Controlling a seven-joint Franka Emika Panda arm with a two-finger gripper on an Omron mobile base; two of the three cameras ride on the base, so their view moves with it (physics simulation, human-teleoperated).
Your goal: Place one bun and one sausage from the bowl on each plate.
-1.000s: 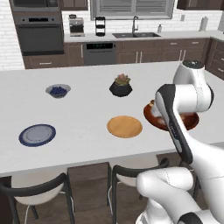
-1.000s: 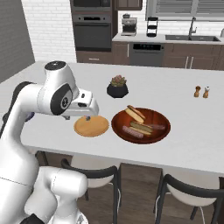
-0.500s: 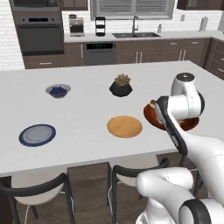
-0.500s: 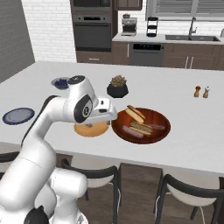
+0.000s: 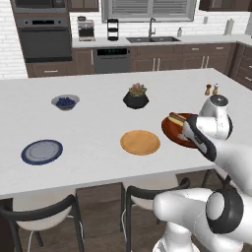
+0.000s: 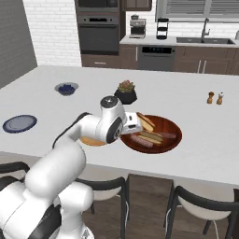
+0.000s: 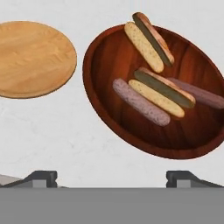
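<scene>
We see an evenly lit, bright rendered kitchen with soft light from above. The white counter (image 5: 98, 133) shows no glare, and faint shadows sit under the bowl (image 7: 109, 109) toward six o'clock. The hand view is sharp; the base views look slightly soft throughout.

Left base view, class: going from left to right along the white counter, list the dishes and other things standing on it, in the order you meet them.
grey-blue plate → small grey bowl of blue berries → black plant pot and tan-orange plate, one behind the other → dark red-brown bowl → two small shakers
</scene>
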